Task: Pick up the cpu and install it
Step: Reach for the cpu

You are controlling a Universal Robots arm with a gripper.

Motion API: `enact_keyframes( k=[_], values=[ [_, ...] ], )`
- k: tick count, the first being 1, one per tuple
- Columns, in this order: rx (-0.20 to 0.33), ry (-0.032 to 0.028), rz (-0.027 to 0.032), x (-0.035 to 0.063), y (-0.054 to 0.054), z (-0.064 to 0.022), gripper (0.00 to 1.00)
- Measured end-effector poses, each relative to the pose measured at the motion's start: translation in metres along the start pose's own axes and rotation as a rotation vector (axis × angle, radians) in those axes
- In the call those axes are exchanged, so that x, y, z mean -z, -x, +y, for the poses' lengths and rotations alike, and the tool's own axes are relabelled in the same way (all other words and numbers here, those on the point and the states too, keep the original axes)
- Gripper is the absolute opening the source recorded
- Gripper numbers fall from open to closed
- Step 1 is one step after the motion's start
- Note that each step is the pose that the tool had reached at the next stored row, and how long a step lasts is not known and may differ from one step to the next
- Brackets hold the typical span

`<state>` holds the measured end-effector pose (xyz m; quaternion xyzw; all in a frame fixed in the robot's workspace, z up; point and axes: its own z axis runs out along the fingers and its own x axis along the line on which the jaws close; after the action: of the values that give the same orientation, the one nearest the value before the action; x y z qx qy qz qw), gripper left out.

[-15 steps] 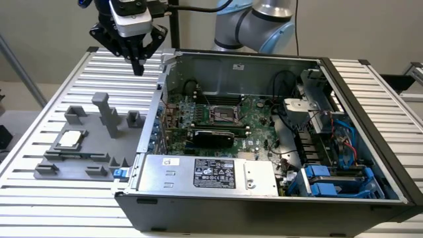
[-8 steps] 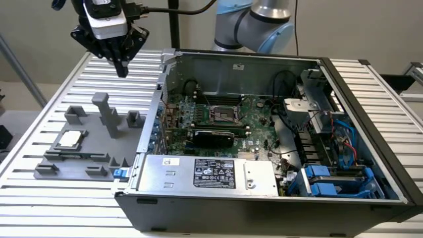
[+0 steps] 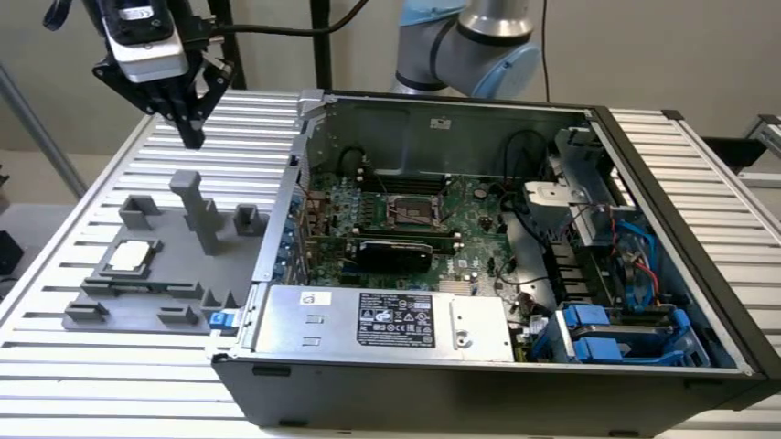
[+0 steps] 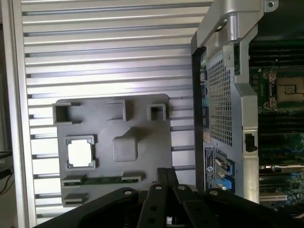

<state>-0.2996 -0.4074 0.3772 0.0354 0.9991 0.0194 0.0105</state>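
Black gripper [image 3: 190,128]: fingers closed together, holding nothing, poised high above the slatted aluminium tabletop [image 3: 98,366].
Small silver square cpu [image 3: 132,257]: lying in a recess of the grey plastic fixture plate [image 3: 183,274], beside the open black computer case [image 3: 488,393].

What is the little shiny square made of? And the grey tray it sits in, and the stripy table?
The cpu looks metal-topped: pale, silvery, bright, with a tan rim. The grey tray seems matte plastic: dull, even colour. The table is probably aluminium: ribbed slats with soft glints.
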Motion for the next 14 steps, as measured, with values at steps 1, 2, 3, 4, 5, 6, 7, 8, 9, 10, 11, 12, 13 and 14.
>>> enact_keyframes(
  k=[1, 2, 3, 4, 5, 6, 7, 8, 9, 10, 11, 12, 13, 14],
  values=[
    [0.0, -0.0003, -0.0001, -0.0017, -0.005, -0.0004, 0.11],
    [0.0, -0.0005, -0.0001, -0.0033, -0.009, -0.0008, 0.11],
    [0.0, -0.0009, -0.0001, -0.0048, -0.014, -0.0012, 0.11],
    [0.0, -0.0012, -0.0001, -0.0063, -0.018, -0.0016, 0.11],
    [0.0, -0.0015, -0.0001, -0.0079, -0.023, -0.002, 0.11],
    [0.0, -0.0019, -0.0001, -0.0094, -0.028, -0.0024, 0.11],
    [0.0, -0.0023, -0.0002, -0.011, -0.032, -0.0028, 0.11],
    [0.0, -0.0026, -0.0002, -0.0126, -0.037, -0.0031, 0.11],
    [0.0, -0.0029, -0.0003, -0.0142, -0.041, -0.0035, 0.11],
    [0.0, -0.0033, -0.0003, -0.0159, -0.046, -0.0039, 0.11],
    [0.0, -0.0037, -0.0003, -0.0176, -0.05, -0.0043, 0.11],
    [0.0, -0.0041, -0.0003, -0.0194, -0.055, -0.0047, 0.11],
    [0.0, -0.0045, -0.0004, -0.0211, -0.06, -0.0051, 0.11],
    [0.0, -0.0048, -0.0003, -0.0228, -0.064, -0.0055, 0.11]
  ],
)
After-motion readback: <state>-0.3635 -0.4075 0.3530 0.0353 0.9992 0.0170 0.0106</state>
